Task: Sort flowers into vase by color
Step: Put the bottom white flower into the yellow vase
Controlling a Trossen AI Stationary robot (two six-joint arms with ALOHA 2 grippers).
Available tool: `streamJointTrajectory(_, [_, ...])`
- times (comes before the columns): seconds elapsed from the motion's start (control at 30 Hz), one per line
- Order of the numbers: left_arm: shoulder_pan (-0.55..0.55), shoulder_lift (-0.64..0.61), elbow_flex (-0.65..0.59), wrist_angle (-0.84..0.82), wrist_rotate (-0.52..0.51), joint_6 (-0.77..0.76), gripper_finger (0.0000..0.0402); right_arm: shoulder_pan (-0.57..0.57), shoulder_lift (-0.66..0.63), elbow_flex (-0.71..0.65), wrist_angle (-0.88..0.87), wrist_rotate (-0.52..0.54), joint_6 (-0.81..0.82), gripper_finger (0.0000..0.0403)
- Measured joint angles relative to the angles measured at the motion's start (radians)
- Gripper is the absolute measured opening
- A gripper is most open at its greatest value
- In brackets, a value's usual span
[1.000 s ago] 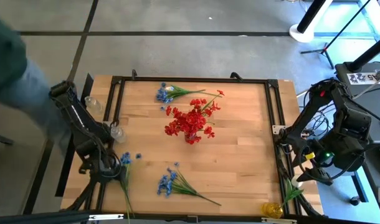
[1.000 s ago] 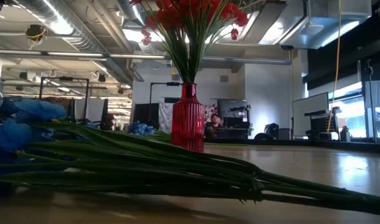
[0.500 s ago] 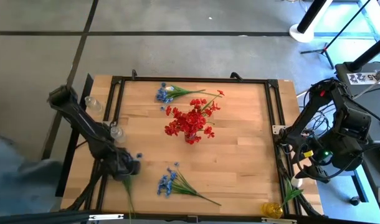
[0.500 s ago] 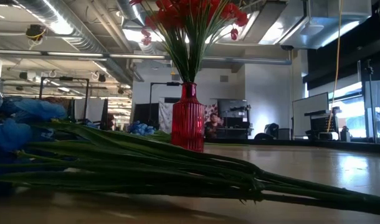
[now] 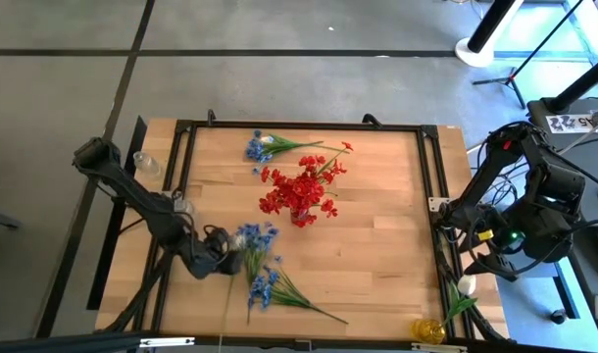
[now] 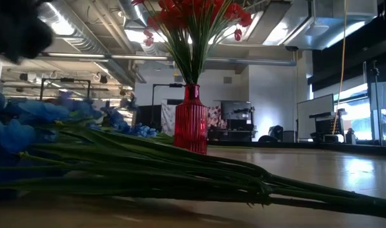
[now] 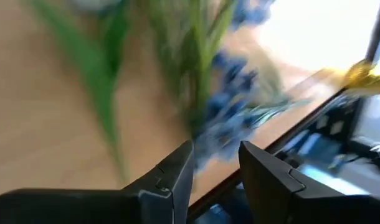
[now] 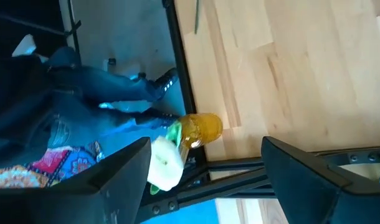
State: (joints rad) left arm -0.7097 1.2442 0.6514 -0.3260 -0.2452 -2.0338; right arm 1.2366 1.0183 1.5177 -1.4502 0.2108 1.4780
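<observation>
Left gripper [image 5: 224, 263]: at 8 o'clock, clamped on blue sprig [image 5: 252, 238]. Right gripper [image 8: 202, 168]: open, empty. Red vase [image 5: 301, 216]: filled. Blue sprigs [image 5: 265, 147]: unsorted.

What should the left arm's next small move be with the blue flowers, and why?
Probably lift it slightly. The left gripper holds a blue sprig low over the table, its stem trailing toward the near edge, close beside another blue sprig lying there; raising it should avoid snagging. The right gripper waits beside the table.
</observation>
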Motion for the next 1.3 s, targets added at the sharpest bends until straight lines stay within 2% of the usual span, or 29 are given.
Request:
streamJointTrajectory(0.13, [-0.050,0.064,0.003,-0.028,-0.024,0.002,0.0124,0.000,0.000,0.000,-0.022,0.020,0.018,0.0305])
streamJointTrajectory(0.4, [-0.042,0.238,0.003,-0.033,-0.049,-0.032,0.0124,0.000,-0.001,0.000,-0.043,0.007,0.018,0.0305])
streamJointTrajectory(0.63, [-0.023,0.216,0.016,-0.043,-0.037,-0.058,0.0124,0.000,-0.004,0.000,-0.044,0.007,0.040,0.0305])
streamJointTrajectory(0.73, [-0.023,0.215,0.025,-0.107,-0.075,-0.069,0.0124,0.000,-0.004,0.000,-0.048,0.010,0.044,0.0305])
streamJointTrajectory(0.93, [-0.002,0.291,0.028,-0.116,-0.060,-0.051,0.0124,0.000,-0.004,0.000,-0.050,0.038,0.052,0.0305])
streamJointTrajectory(1.17, [0.022,0.341,0.029,-0.050,-0.107,-0.002,0.0123,0.000,-0.004,0.000,-0.056,0.041,0.069,0.0305])
streamJointTrajectory(1.3, [0.031,0.343,0.028,-0.063,-0.111,-0.002,0.0095,0.000,-0.007,0.000,-0.076,0.049,0.070,0.0305])
